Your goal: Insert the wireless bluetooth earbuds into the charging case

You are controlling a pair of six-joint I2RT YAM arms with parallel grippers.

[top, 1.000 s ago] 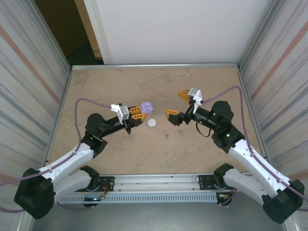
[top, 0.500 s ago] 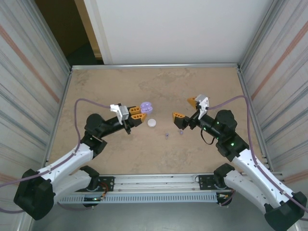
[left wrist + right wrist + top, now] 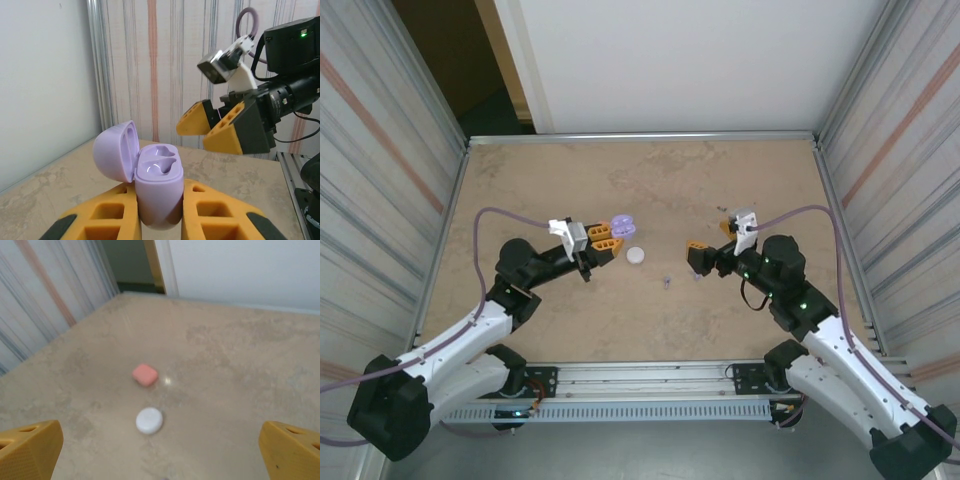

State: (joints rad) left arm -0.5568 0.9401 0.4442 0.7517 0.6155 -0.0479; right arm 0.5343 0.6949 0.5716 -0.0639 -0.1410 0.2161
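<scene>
Left gripper (image 3: 158, 222) is clenched on the open purple case (image 3: 159, 175), lid up. Right gripper (image 3: 712, 238) gapes wide, empty, high above two tiny earbuds (image 3: 666, 282) on the table (image 3: 520, 180), right of the white case (image 3: 636, 255); a coral case (image 3: 145, 374) lies left of it.

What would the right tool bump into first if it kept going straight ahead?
Likely the purple case, held up in the left gripper ahead of the open right tool, though depth is hard to judge.
</scene>
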